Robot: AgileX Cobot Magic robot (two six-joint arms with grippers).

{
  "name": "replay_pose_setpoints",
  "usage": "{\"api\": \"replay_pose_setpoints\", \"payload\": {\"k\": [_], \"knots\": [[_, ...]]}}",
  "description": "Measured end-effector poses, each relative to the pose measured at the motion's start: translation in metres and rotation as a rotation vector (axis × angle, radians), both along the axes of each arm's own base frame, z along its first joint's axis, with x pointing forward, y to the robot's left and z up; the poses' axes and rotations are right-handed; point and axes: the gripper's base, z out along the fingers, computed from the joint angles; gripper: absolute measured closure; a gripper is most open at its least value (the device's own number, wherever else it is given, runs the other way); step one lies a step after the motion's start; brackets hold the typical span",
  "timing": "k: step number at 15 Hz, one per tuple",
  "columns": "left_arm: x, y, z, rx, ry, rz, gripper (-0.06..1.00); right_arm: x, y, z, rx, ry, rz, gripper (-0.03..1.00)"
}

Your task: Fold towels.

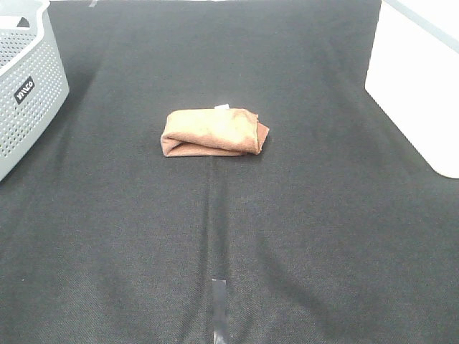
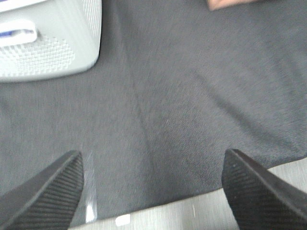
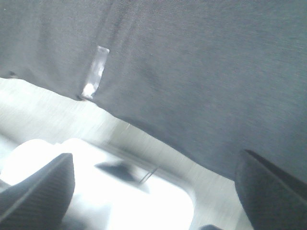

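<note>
The reddish-brown towel (image 1: 213, 132) lies folded into a small bundle on the dark cloth-covered table (image 1: 229, 236), a small white tag (image 1: 222, 107) showing at its far edge. Neither arm shows in the exterior high view. My left gripper (image 2: 153, 191) is open and empty over bare dark cloth; a corner of the towel (image 2: 225, 4) shows at that picture's edge. My right gripper (image 3: 153, 184) is open and empty, over the edge of the dark cloth, with blurred pale surface beyond.
A grey perforated basket (image 1: 25, 82) stands at the far left, also in the left wrist view (image 2: 48, 43). A white box (image 1: 423, 86) stands at the far right. A strip of tape (image 1: 219, 304) marks the table's front middle.
</note>
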Motion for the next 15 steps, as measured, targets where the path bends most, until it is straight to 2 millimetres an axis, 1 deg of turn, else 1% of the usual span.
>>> {"api": "replay_pose_setpoints", "payload": {"k": [1, 3, 4, 5, 7, 11, 15], "knots": [[-0.016, 0.001, -0.007, -0.009, -0.054, -0.015, 0.19, -0.015, -0.005, -0.005, -0.001, -0.071, -0.008, 0.12], [-0.036, 0.002, -0.026, -0.013, -0.128, -0.057, 0.19, -0.04, -0.014, -0.014, 0.004, -0.246, -0.028, 0.12], [-0.04, 0.001, -0.034, -0.013, -0.165, -0.08, 0.19, -0.05, -0.017, -0.018, 0.018, -0.33, -0.033, 0.12], [-0.039, 0.0, -0.045, -0.004, -0.187, -0.105, 0.19, -0.057, -0.019, -0.021, 0.023, -0.404, -0.027, 0.12], [-0.029, -0.003, -0.063, 0.03, -0.19, -0.142, 0.19, -0.067, -0.021, -0.022, 0.028, -0.488, -0.019, 0.12], [-0.028, -0.005, -0.063, 0.017, -0.205, -0.159, 0.19, -0.067, -0.022, -0.029, -0.016, -0.463, 0.012, 0.12], [-0.028, -0.006, -0.063, 0.02, -0.208, -0.172, 0.19, -0.067, -0.022, -0.029, -0.02, -0.462, 0.015, 0.12]]}}
